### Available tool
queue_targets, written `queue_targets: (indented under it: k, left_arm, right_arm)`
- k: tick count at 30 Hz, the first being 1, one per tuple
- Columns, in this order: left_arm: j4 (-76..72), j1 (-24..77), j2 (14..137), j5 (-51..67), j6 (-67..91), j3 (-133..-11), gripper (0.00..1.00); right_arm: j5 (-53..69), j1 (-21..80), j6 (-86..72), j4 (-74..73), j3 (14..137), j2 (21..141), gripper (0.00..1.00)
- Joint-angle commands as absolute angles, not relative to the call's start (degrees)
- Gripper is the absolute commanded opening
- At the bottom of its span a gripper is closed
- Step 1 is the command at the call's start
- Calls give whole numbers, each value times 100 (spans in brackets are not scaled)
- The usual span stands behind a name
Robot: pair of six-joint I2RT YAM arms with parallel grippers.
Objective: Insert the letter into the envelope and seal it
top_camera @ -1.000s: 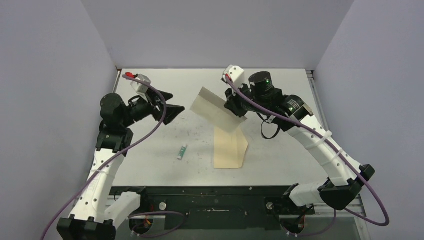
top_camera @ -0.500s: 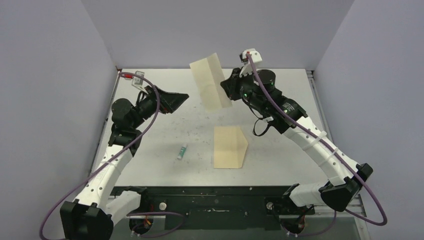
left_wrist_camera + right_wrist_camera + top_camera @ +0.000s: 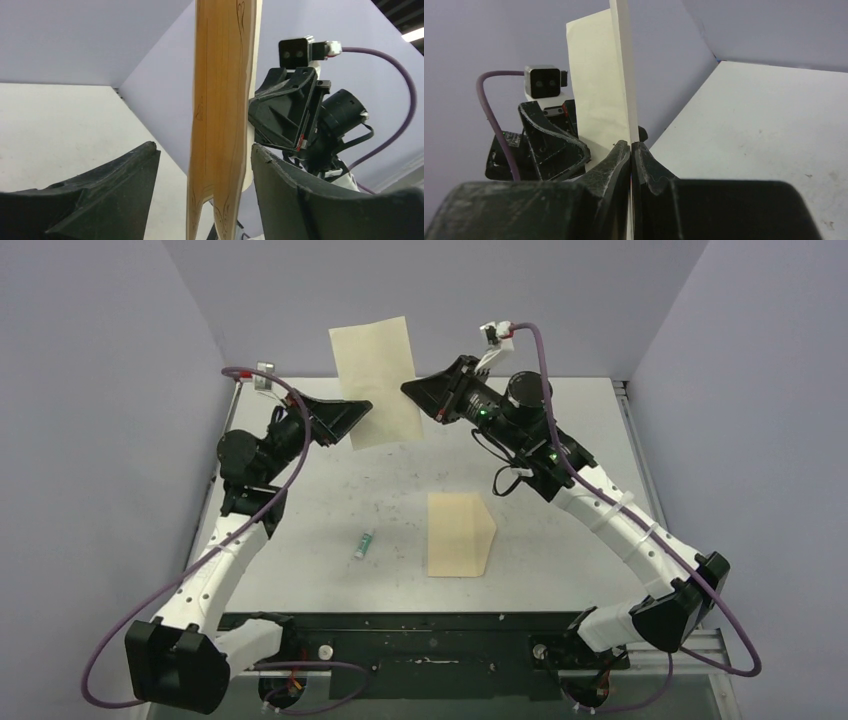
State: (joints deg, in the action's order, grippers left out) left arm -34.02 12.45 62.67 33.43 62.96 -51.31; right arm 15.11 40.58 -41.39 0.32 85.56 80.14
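Brownish parchment, the letter [image 3: 220,100] hangs upright in the air, pinched at one edge by my right gripper [image 3: 630,146]. My left gripper [image 3: 362,412] stands spread, the opposite edge between its jaws, unclamped. I judge this a regrip before insertion; next my left must close squarely. The envelope [image 3: 458,535] lies on the table [image 3: 300,500]. A second ago the letter hung low over it.
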Motion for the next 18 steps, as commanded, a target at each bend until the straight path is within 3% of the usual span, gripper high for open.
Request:
queue_targets:
  k: [1,8,10,14,18]
  left_arm:
    - [-4719,1047,6491,3918,7057,-5393,61]
    - [-4454,964,6424,4119,6757,-5453,29]
    - [-4262,967,6450,4151,6666,-5504,31]
    - [-4348,967,6557,4445,6703,-5600,46]
    - [-4251,967,6689,4438,6702,-5713,47]
  right_arm:
    - [2045,3999,-4677,732,8637,8001,5]
    - [2382,3673,-4671,765,8271,7770,5]
    - [2386,3640,-4556,705,8248,7742,5]
    - [2955,3650,-4158,550,8358,7830,5]
    - [3267,3665,-3683,274,8418,7824,5]
